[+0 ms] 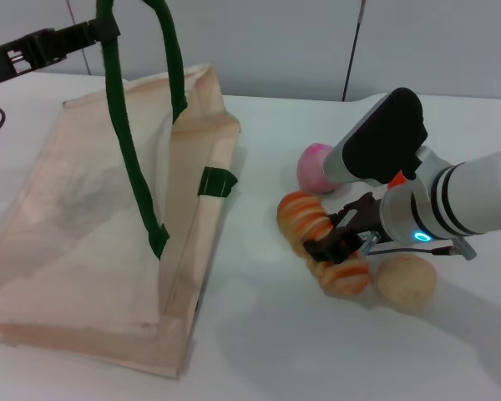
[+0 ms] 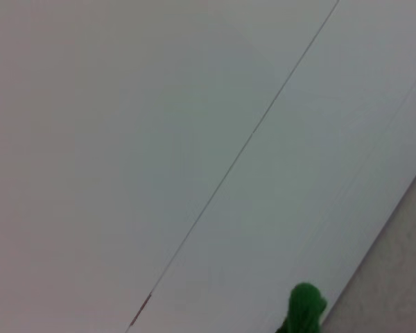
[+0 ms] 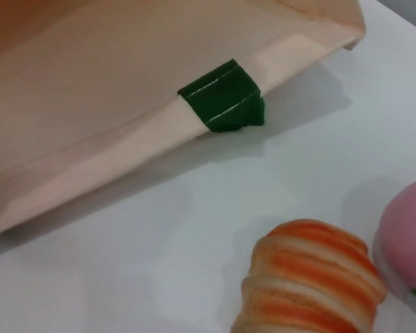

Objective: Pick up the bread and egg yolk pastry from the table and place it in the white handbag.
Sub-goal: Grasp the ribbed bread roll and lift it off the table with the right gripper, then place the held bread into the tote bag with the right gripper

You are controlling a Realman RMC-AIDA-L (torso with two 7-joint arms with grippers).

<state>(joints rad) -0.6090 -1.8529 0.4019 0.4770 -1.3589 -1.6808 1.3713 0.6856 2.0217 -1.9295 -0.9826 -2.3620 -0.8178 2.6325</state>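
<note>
While the left gripper (image 1: 108,32) grasps the white handbag's (image 1: 83,217) green handle (image 1: 125,134) at upper left, the right gripper (image 1: 341,240), jaws straddling the bread (image 1: 305,219) unclenched, should close mid-loaf, clear of the egg yolk pastry (image 1: 407,282).

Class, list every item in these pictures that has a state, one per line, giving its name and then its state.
white handbag: lying on the table, mouth held up by one green handle.
green handle: lifted by the left end effector.
bread: on the table, the right end effector around its middle.
egg yolk pastry: on the table, outside the bag.
pink bun: on the table, untouched.
</note>
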